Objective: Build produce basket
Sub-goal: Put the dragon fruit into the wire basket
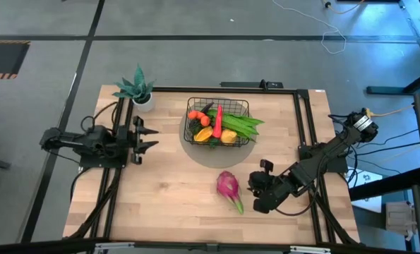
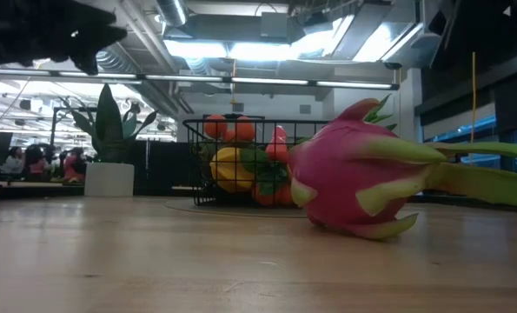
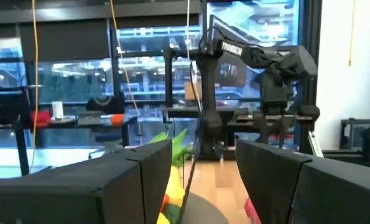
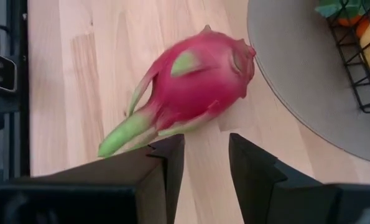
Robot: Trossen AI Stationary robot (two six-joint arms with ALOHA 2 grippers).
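The black wire basket [image 1: 218, 101] stands on a grey round mat [image 1: 195, 152] at the table's far middle. It holds oranges [image 1: 195, 115], a long red pepper, green bean pods [image 1: 243, 124] and a yellow mango [image 1: 228, 136]. The pink dragon fruit [image 1: 228, 187] lies on its side on the table, near of the mat; it also shows in the right wrist view [image 4: 194, 84]. My right gripper [image 1: 253, 190] is open just to its right, fingers toward the fruit [image 4: 206, 152]. My left gripper [image 1: 155, 138] waits open left of the basket.
A teal potted plant [image 1: 138, 88] in a white pot stands at the table's far left corner. Bare wood lies along the near edge and between my left gripper and the dragon fruit. The mat's edge [image 4: 284, 106] lies just beyond the fruit.
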